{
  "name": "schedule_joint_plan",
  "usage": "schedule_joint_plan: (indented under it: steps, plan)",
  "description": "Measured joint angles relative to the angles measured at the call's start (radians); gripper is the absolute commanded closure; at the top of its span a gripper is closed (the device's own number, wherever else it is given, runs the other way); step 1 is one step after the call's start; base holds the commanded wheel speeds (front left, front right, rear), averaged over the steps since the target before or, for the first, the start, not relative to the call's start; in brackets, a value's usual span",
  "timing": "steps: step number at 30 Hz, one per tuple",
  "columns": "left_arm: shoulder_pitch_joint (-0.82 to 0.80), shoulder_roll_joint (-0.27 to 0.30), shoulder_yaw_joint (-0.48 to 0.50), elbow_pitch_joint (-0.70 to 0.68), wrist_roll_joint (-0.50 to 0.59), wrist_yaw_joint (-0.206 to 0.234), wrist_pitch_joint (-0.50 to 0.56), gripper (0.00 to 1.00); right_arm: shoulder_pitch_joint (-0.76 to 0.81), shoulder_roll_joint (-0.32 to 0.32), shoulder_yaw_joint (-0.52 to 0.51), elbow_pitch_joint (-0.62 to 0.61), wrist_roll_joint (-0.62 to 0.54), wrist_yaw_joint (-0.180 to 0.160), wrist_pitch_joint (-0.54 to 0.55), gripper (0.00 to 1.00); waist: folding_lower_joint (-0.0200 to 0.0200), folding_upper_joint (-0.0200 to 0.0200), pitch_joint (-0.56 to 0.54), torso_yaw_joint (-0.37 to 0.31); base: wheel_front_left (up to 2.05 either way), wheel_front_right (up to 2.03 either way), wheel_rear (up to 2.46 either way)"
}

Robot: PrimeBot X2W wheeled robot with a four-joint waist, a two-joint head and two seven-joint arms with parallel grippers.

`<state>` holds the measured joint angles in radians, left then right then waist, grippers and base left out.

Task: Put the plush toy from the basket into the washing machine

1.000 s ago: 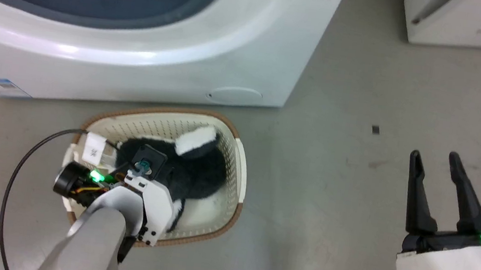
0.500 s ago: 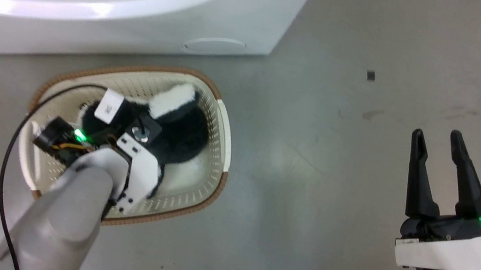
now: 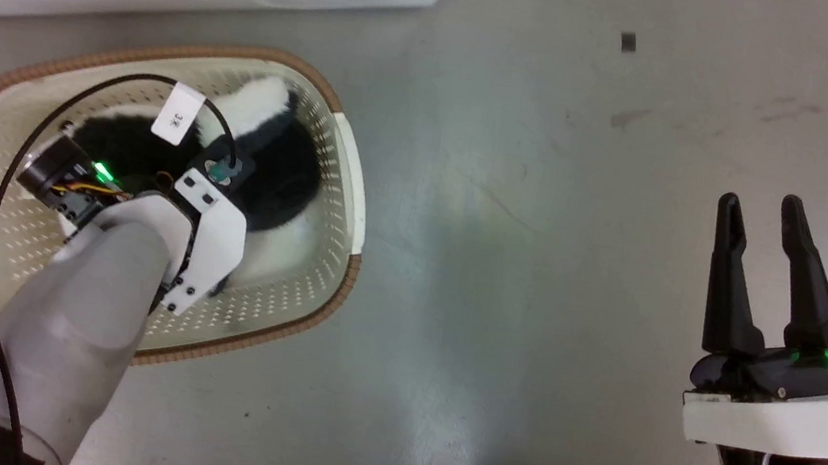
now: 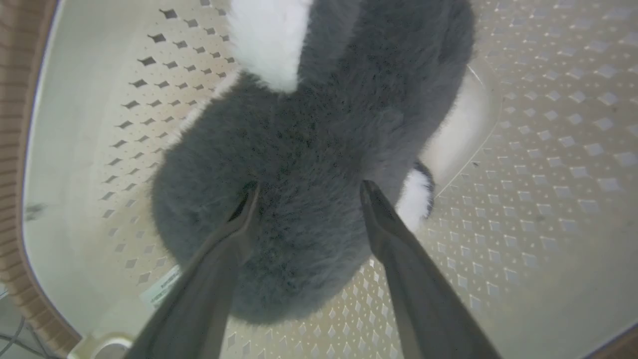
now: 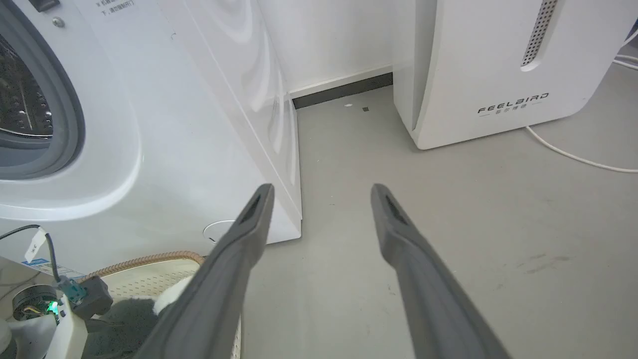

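You see your left gripper (image 4: 307,188) spread wide, tips above the toy (image 4: 324,124) lying in the basket (image 4: 548,149), while your right gripper (image 3: 761,205) hangs parted and empty over the floor (image 3: 546,202).

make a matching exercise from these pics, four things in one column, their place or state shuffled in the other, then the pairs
Column 1
1. plush toy
2. left gripper
3. right gripper
4. washing machine

Column 2
A. open above bare floor
B. white, with a grey door ring
C. lying in the basket
D. open, above dark fur

Pairs: 1-C, 2-D, 3-A, 4-B
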<state>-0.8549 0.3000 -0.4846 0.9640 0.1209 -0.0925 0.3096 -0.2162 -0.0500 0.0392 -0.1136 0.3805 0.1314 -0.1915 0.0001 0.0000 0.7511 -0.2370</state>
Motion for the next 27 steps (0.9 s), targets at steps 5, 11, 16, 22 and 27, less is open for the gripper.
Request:
schedule_joint_plan:
  steps: [5, 11, 16, 22, 27]
  plan:
    - [-0.051, 0.010, -0.031, 0.048, -0.002, -0.007, 0.011, 0.00, -0.017, 0.000, 0.000, -0.005, 0.024, 0.000, -0.006, 0.00, 0.0000, 0.0000, 0.047, -0.016, 0.00, 0.00, 0.00]
    - [-0.116, 0.028, -0.058, 0.104, -0.017, -0.007, 0.016, 0.00, -0.034, 0.000, 0.002, -0.011, 0.048, 0.000, -0.023, 0.00, 0.0000, 0.0000, 0.100, -0.031, 0.00, 0.00, 0.00]
    - [-0.169, 0.030, -0.086, 0.149, -0.025, -0.007, 0.025, 0.00, -0.045, 0.000, 0.006, -0.012, 0.071, 0.000, -0.033, 0.00, 0.0000, 0.0000, 0.140, -0.041, 0.00, 0.00, 0.00]
    - [-0.226, 0.033, -0.119, 0.204, -0.033, -0.011, 0.042, 0.38, -0.067, 0.000, 0.009, -0.016, 0.088, 0.000, -0.044, 0.00, -0.0001, 0.0000, 0.178, -0.054, 0.00, 0.00, 0.00]
    - [-0.264, 0.034, -0.151, 0.249, -0.045, -0.017, 0.064, 1.00, -0.072, 0.000, 0.009, -0.015, 0.097, 0.000, -0.057, 0.00, -0.0001, 0.0000, 0.198, -0.065, 0.00, 0.00, 0.00]
